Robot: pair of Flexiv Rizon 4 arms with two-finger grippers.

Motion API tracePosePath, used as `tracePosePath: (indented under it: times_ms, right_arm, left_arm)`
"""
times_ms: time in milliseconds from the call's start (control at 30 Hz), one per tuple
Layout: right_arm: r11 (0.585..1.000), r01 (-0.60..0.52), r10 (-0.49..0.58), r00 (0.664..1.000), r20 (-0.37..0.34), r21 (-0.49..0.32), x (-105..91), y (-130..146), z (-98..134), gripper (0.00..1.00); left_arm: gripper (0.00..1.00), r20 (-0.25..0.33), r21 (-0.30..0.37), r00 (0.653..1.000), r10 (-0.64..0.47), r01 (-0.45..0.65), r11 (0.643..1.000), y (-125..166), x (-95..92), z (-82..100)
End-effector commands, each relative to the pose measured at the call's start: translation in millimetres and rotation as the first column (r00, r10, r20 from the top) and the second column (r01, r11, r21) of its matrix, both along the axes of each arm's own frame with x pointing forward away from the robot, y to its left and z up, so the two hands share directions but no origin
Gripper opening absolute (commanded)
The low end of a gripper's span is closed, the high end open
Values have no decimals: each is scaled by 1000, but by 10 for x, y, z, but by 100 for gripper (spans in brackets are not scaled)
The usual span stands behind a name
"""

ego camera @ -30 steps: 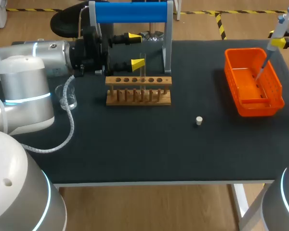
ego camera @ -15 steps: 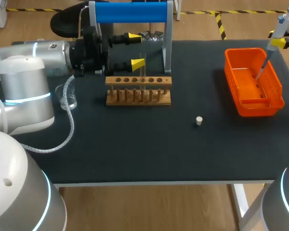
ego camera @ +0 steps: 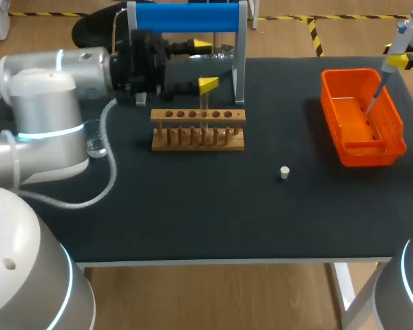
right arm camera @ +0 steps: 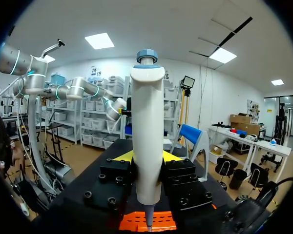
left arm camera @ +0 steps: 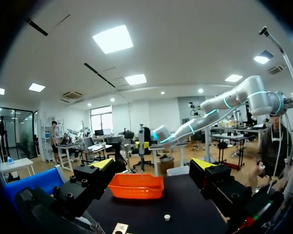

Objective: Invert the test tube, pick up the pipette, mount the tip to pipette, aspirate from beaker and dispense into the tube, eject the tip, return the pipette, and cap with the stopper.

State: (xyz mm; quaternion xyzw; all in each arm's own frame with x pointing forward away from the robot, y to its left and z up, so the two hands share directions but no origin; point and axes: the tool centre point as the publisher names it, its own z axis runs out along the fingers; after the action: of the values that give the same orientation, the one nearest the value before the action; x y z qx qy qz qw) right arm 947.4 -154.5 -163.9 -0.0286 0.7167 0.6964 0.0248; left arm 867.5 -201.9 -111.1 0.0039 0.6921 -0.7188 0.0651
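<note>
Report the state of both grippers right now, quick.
Left gripper: open, holding nothing.
Right gripper: closed on the pipette.

The black table top (ego camera: 193,220) looks matt, perhaps cloth. At upper centre, the long wooden test-tube rack (ego camera: 198,129) is bare light-brown wood with a dull finish. The orange plastic basket (ego camera: 361,152) at upper right is smooth with a slight sheen. My white left arm (ego camera: 38,117) has glossy shells. The grey-white plastic pipette (right arm camera: 146,146) looks smooth and satin.
</note>
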Motion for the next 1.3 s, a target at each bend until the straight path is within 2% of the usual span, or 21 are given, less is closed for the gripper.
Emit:
tracePosePath:
  times_ms: [33,167,300,433,500,533,733,767,800,833,1300]
  right_arm:
    - [1000,1,-1,1000,0,-4,-8,1,11,0]
    - [1000,1,-1,1000,0,-4,-8,1,11,0]
    - [1000,1,-1,1000,0,-4,-8,1,11,0]
    - [1000,1,-1,1000,0,-4,-8,1,11,0]
    - [1000,1,-1,1000,0,-4,-8,1,11,0]
    - [1000,1,-1,1000,0,-4,-8,1,11,0]
    - [1000,1,-1,1000,0,-4,-8,1,11,0]
    - [1000,1,-1,1000,0,-4,-8,1,11,0]
    - [1000,1,-1,1000,0,-4,-8,1,11,0]
    - [1000,1,-1,1000,0,-4,-8,1,11,0]
    - [1000,1,-1,1000,0,-4,-8,1,11,0]
  left_arm:
    - [100,-5,29,1000,23,-22,999,-485,149,110]
    - [100,-6,105,999,49,-48,993,-864,260,171]
    - [100,-3,115,1000,26,-25,993,-1255,327,233]
    - [100,-27,119,999,17,-13,993,-1565,412,255]
    - [100,-27,148,1000,9,-4,989,-1716,445,273]
    - [100,-33,129,999,-6,10,992,-1798,464,292]
    - [100,-33,129,999,-6,10,992,-1798,464,292]
    - [37,-33,129,999,-6,10,992,-1798,464,292]
    - [13,-33,129,999,-6,10,992,-1798,464,292]
    - [0,-33,129,999,-6,10,992,-1798,464,292]
    - [0,-33,129,999,-6,10,992,-1798,464,292]
